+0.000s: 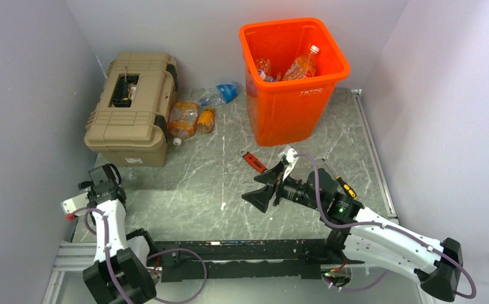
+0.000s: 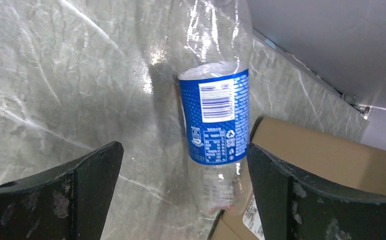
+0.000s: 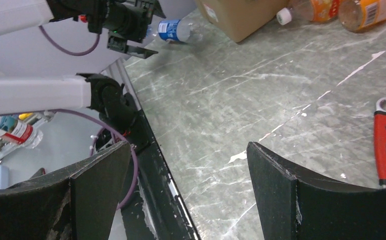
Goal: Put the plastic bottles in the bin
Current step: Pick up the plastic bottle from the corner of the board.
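From above, the tan toolbox [image 1: 131, 111] serves as the marker on the table [image 1: 191, 183]. Just beside its right side lie two orange-tinted bottles [image 1: 184, 119], and a crushed blue-labelled bottle [image 1: 220, 94] lies a little further right. Well to the right of the toolbox stands the orange bin [image 1: 289, 117], upright, with several binned bottles [image 1: 302, 66] inside (one neck pokes up near the rim). The left gripper [image 1: 101, 177] hangs just in front of the toolbox's near left corner. The right gripper [image 1: 262, 188] hovers well to the toolbox's right and nearer the arm bases, with a red-handled wrench [image 1: 253, 161] lying just beyond it.

The left wrist view shows the left gripper spread wide and holding nothing. A clear bottle [image 2: 213, 120] with a blue label lies on the table between the fingers, one end just beside the toolbox.

The right wrist view shows the right gripper also wide apart and empty above bare table, the wrench off to one side, and the orange-tinted bottles against the toolbox.
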Tool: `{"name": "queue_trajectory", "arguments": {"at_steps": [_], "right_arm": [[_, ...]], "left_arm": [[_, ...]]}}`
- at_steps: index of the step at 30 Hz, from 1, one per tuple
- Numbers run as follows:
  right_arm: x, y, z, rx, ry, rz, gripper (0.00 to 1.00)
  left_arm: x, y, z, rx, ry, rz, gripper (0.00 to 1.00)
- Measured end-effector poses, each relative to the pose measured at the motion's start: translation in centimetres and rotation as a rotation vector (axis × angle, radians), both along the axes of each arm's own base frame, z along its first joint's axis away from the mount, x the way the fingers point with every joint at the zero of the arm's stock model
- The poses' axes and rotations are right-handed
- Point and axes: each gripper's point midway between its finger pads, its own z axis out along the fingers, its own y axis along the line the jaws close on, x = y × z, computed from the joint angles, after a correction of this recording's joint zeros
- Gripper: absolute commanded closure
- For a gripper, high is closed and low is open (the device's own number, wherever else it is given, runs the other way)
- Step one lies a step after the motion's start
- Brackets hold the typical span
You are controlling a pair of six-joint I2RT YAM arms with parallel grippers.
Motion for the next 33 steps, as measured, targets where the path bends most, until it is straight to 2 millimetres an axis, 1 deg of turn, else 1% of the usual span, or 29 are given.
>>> {"name": "queue_trajectory", "arguments": {"at_steps": [4,6,10,15,20,23,31,33], "right_arm": [[-1.0,0.3,-0.6,-0.024,0.005,0.032,0.1],[-1.3,0.2,-0.7,-0.032,0.007,0.038,0.1],[-1.3,-0.2,-0.5,-0.025,-0.002,0.024,0.1],[-1.3,-0.4,-0.5,-0.025,-0.006,0.017,0.1],[-1.4,-0.6,-0.5,-0.021,-0.009,0.017,0.1],[-1.4,-0.7,-0.5,-0.02,-0.01,0.017,0.1],[-1.3,-0.9,-0.8,-0.025,-0.012,0.003,0.1],[-1.2,-0.9,-0.8,-0.025,-0.013,-0.004,0.1]], "left_arm": [[0.2,0.6,-1.6,0.013,-0.036,0.027,0.01],[0.2,1.2,-1.7,0.029,-0.056,0.045,0.0],[1.1,2.7,-1.3,0.062,-0.089,0.069,0.0],[2.0,3.8,-2.0,0.072,-0.089,0.075,0.01],[3.0,4.5,-3.3,0.067,-0.076,0.066,0.03],[3.5,5.0,-3.3,0.079,-0.075,0.062,0.05],[4.6,6.5,-3.7,0.11,-0.074,0.054,0.16],[5.0,7.0,-3.7,0.116,-0.073,0.05,0.21]]}}
